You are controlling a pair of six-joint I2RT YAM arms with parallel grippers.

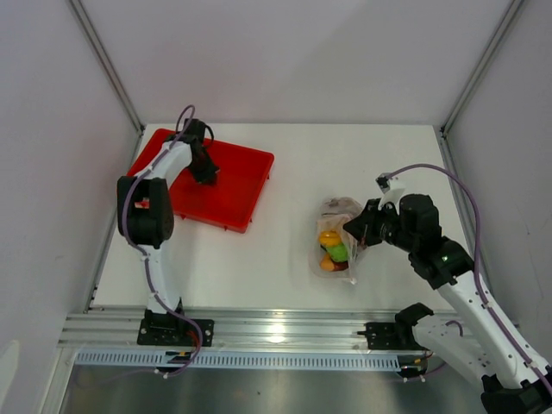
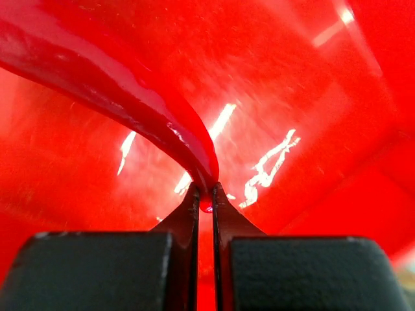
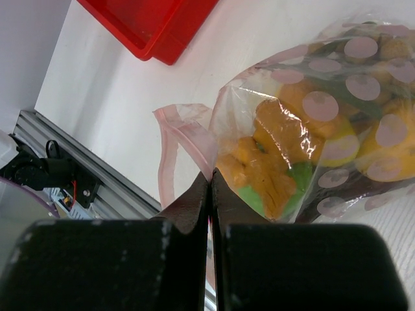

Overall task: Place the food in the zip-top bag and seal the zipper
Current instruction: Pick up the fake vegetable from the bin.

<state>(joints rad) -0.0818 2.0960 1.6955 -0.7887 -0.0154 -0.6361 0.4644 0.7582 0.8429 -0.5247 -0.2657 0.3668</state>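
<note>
Bagging the red pepper is judged next: the zip-top bag [image 1: 338,214], food [image 1: 333,248] inside, is pinched toward the table's [image 1: 259,276] right edge by the right gripper [image 3: 209,178]; the left gripper [image 2: 206,194], closed on the pepper at the red tray [image 1: 237,194], is needed at the bag's mouth.

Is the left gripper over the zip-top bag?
No, the left gripper is down in the red tray, well apart from the zip-top bag.
</note>
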